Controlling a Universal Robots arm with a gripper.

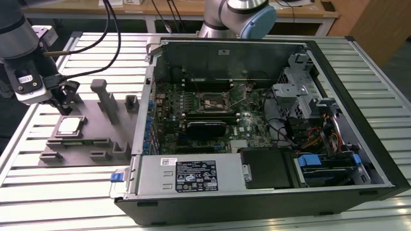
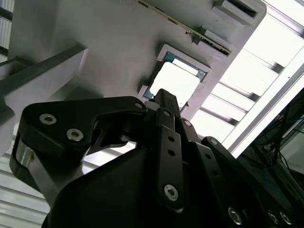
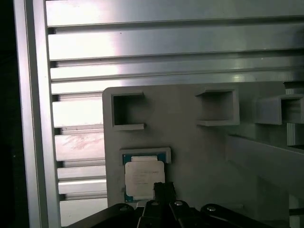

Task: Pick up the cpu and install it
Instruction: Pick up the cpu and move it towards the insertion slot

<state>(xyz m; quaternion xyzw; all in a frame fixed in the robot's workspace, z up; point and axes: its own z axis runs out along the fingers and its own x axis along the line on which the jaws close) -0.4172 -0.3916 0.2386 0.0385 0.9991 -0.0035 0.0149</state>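
The cpu (image 1: 69,126) is a small silvery square chip lying flat in a recess of the grey fixture block (image 1: 103,122) at the exterior view's left. My gripper (image 1: 64,102) hangs just above and slightly behind it, shut, with nothing held. In both wrist views the chip (image 2: 176,81) (image 3: 144,176) sits in its recess just past the dark fingertips (image 2: 165,96) (image 3: 164,190), apart from them. The square socket (image 1: 211,102) sits in the middle of the motherboard inside the open computer case (image 1: 192,180).
The fixture block (image 3: 199,142) carries upright posts (image 1: 103,94) and small brackets (image 3: 126,111) close to my gripper. It rests on a slatted aluminium table (image 1: 57,192). The case wall (image 1: 144,120) rises between fixture and motherboard. A second arm's base (image 1: 234,17) stands behind the case.
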